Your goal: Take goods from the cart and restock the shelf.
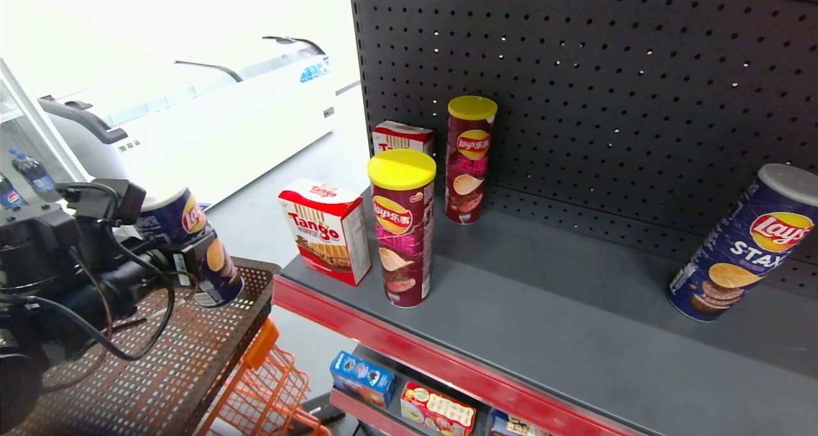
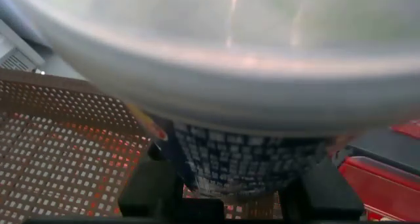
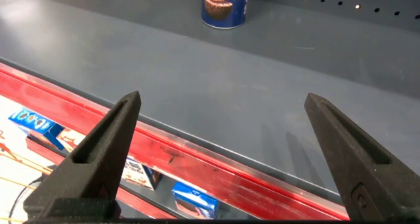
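A wide store shelf (image 1: 543, 308) takes up most of the scene. It has a grey deck, a red front lip and a black pegboard back (image 1: 607, 71). Off to the left, farther back in the room, stands a long white chest freezer (image 1: 243, 110). Nearer, just beside the shelf's left end, is the cart (image 1: 160, 372), topped with a brown perforated tray over an orange wire basket (image 1: 268, 385).

The left gripper (image 1: 185, 257) hangs over the cart's tray, its black fingers (image 2: 147, 188) clamped on either side of a dark blue chip can (image 1: 188, 218). The can has a grey lid and a chip pictured on its side. It is held tilted, lid toward the arm, short of the shelf edge.

A matching blue can (image 1: 744, 244) stands on the right part of the shelf, upright with its grey lid on top. Well apart from it, at the left end, are two upright maroon cans with yellow lids, one near the front (image 1: 402, 231) and one farther back by the pegboard (image 1: 470, 161).

A red-and-white wafer box (image 1: 326, 231) stands just beside the front maroon can, at the shelf corner nearest the held can. A second wafer box (image 1: 402, 139) stands behind it against the pegboard.

The right gripper (image 3: 223, 165) hovers above the shelf's red lip with its two dark fingers (image 3: 98, 158) spread wide, gripping nothing.

On the lower shelf sit a small blue box (image 1: 363, 377) and a colourful box (image 1: 438, 410).
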Controlling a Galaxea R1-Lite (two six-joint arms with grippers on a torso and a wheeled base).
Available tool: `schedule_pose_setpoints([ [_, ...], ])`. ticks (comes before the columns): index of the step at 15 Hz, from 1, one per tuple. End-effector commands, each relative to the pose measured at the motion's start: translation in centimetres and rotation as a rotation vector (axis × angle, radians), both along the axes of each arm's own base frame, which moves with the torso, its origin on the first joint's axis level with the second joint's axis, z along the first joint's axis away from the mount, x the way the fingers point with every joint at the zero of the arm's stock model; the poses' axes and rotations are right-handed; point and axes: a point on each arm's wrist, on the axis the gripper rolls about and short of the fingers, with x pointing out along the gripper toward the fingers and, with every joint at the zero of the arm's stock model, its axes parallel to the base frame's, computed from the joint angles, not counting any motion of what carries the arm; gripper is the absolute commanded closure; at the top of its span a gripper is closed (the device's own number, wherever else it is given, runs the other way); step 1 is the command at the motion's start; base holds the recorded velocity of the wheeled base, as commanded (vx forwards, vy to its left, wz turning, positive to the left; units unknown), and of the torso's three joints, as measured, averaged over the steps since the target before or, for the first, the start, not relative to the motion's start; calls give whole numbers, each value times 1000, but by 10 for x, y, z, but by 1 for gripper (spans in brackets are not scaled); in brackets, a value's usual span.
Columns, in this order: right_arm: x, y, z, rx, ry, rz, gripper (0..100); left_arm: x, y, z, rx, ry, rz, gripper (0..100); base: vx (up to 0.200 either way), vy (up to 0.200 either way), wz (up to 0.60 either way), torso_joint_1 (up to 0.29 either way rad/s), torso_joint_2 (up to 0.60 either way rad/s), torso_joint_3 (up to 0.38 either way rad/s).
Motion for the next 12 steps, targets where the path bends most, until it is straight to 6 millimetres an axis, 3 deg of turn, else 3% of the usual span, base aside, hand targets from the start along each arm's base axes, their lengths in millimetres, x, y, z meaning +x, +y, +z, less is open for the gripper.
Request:
schedule_pose_setpoints([
  [1, 0, 0, 0, 0, 2, 0, 0, -28, -3, 34, 8, -124, -10, 100, 0, 0, 0, 0, 0, 0],
  [3, 0, 0, 0, 0, 0, 0, 0, -42, -9, 46, 8, -160, -32, 100, 0, 0, 0, 0, 0, 0],
  [6, 0, 0, 0, 0, 0, 0, 0, -85, -16, 64, 8, -145, -58, 100, 0, 0, 0, 0, 0, 0],
  [12, 0, 0, 0, 0, 0, 0, 0, -121, -26, 70, -4, -166, -139, 100, 0, 0, 0, 0, 0, 0],
])
